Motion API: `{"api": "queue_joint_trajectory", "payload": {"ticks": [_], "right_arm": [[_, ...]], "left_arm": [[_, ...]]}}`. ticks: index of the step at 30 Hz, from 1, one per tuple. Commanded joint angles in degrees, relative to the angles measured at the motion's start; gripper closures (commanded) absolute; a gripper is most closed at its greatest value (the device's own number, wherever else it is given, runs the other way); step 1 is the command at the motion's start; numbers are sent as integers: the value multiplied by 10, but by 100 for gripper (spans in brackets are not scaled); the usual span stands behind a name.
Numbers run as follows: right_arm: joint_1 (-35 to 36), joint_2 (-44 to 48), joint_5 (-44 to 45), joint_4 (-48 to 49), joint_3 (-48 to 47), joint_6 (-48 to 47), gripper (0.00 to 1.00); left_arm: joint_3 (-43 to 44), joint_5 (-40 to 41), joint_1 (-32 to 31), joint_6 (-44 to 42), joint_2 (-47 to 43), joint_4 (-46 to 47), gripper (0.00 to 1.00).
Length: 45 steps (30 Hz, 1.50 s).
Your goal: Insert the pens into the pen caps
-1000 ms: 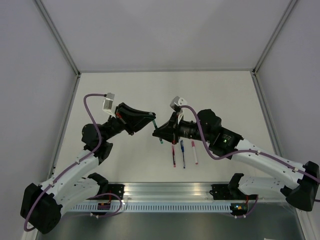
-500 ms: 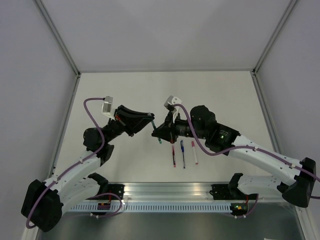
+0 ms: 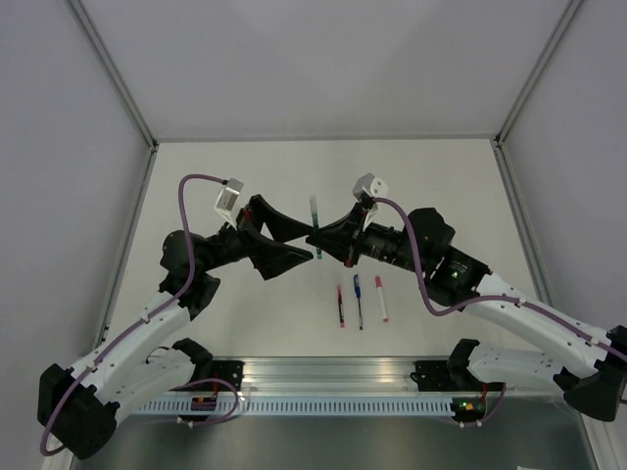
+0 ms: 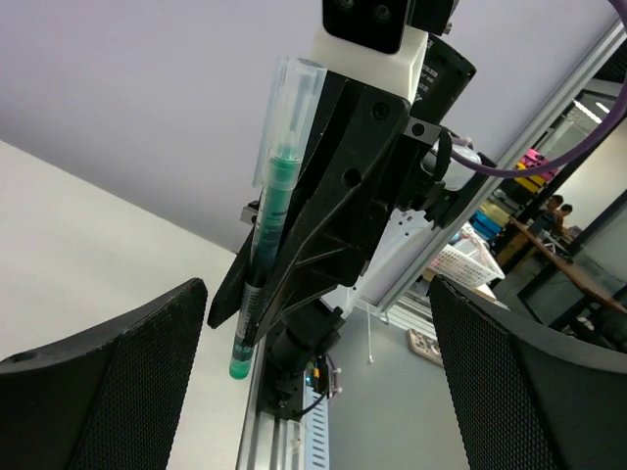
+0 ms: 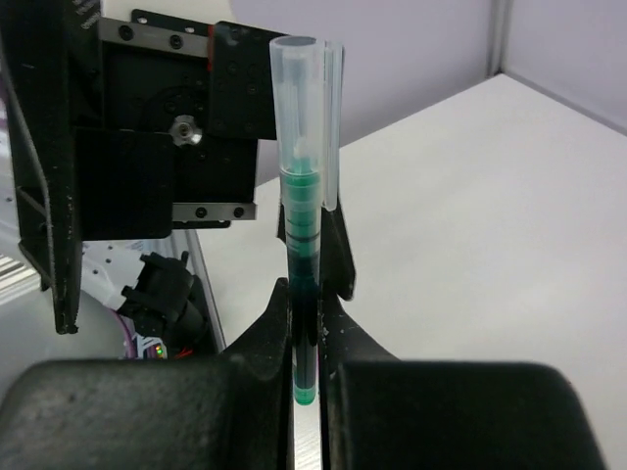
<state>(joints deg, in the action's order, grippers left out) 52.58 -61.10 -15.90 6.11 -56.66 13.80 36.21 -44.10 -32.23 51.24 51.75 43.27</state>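
My right gripper [image 3: 322, 243] [image 5: 306, 294] is shut on the green pen [image 3: 315, 227] [image 5: 302, 245], holding it above the table. A clear pen cap [image 5: 303, 108] [image 4: 287, 108] sits over the pen's upper end. The left gripper [image 3: 297, 243] [image 4: 315, 294] stands wide open facing it, its fingers [image 4: 108, 382] on either side of the pen without touching. Three more pens lie side by side on the table: red [image 3: 340, 305], blue [image 3: 359, 300] and white with reddish ends [image 3: 380, 299]. Whether those carry caps is too small to tell.
Both arms meet over the middle of the white table [image 3: 441, 186]. A metal rail [image 3: 333, 377] runs along the near edge, and grey walls close in the left, right and back sides.
The left gripper has opened and let go of the cap end. The right gripper lifted the green pen up and back, away from the lying pens.
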Motion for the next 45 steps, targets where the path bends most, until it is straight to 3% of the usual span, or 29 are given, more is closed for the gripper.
{"api": "queue_joint_trajectory", "payload": {"ticks": [1, 5, 8, 11, 14, 21, 26, 30, 36, 45], "right_arm": [[-1, 28, 56, -38, 1, -10, 100], [-2, 44, 163, -130, 29, 24, 100], [-2, 34, 189, -148, 93, 88, 100], [-1, 6, 191, -117, 152, 158, 100], [7, -47, 206, -82, 186, 222, 100], [86, -175, 302, -50, 176, 329, 100], [100, -226, 344, -57, 163, 401, 100], [115, -262, 350, -55, 148, 432, 100], [134, -316, 389, -130, 99, 460, 100], [155, -344, 422, -199, 73, 495, 90]], "left_arm": [[30, 8, -2, -47, -21, -96, 0], [38, 79, -2, -161, -57, -243, 0], [30, 263, -2, -211, -72, -401, 0], [6, 414, -2, -224, -63, -471, 0], [-36, 494, -2, -229, -59, -472, 0], [-114, 594, -2, -205, -117, -465, 0], [-133, 655, -2, -216, -197, -478, 0], [-143, 673, -2, -218, -226, -481, 0], [-138, 681, -2, -222, -213, -483, 0], [-128, 680, -2, -221, -215, -497, 0]]}}
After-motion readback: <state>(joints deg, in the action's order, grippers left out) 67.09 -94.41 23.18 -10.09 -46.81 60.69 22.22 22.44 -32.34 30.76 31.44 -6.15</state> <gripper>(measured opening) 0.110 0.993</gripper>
